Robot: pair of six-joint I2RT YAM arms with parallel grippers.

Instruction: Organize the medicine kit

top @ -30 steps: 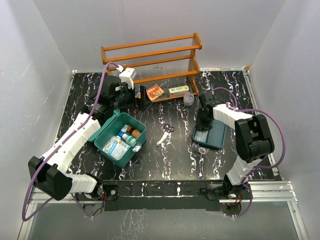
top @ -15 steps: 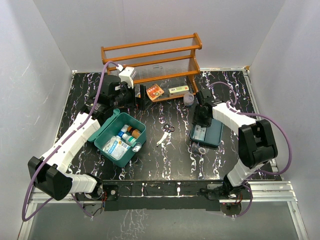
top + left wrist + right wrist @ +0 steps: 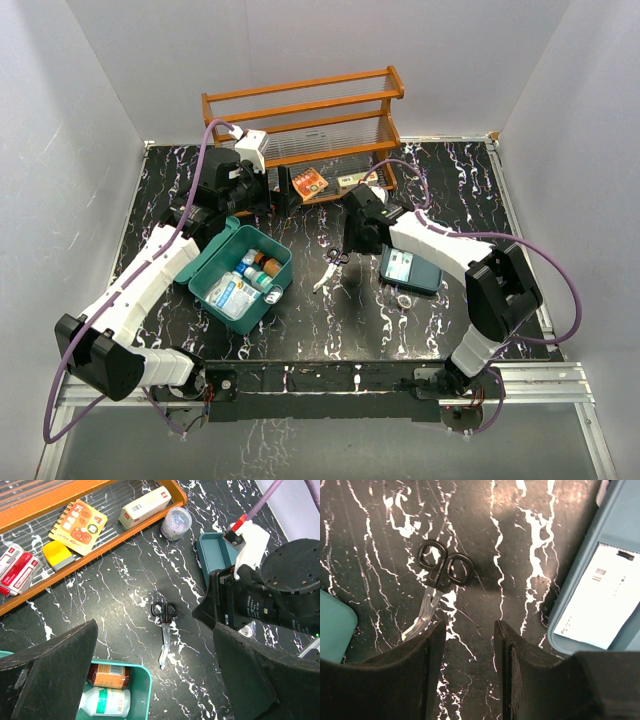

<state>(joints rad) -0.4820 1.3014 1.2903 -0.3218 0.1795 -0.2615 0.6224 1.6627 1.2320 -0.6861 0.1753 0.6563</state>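
The medicine kit (image 3: 240,272) is a teal box lying open at the left, with several bottles and packets inside; its corner shows in the left wrist view (image 3: 131,681) with an amber bottle (image 3: 107,676) and a white bottle (image 3: 105,701). Black-handled scissors (image 3: 331,267) lie on the table right of the kit, and show in the left wrist view (image 3: 164,630) and the right wrist view (image 3: 439,580). My right gripper (image 3: 351,243) hovers open and empty just right of the scissors' handles (image 3: 470,630). My left gripper (image 3: 279,192) is wide open and empty, high over the kit's far edge (image 3: 155,627).
A blue-grey tray (image 3: 410,268) with a white card lies right of the scissors (image 3: 600,595). The orange wooden shelf rack (image 3: 300,110) stands at the back, holding an orange notebook (image 3: 82,525), a white box (image 3: 145,507) and red-white boxes (image 3: 15,567). A clear round container (image 3: 175,522) sits beside it.
My right arm has swung left from over the blue-grey tray to above the scissors. The left arm has barely moved.
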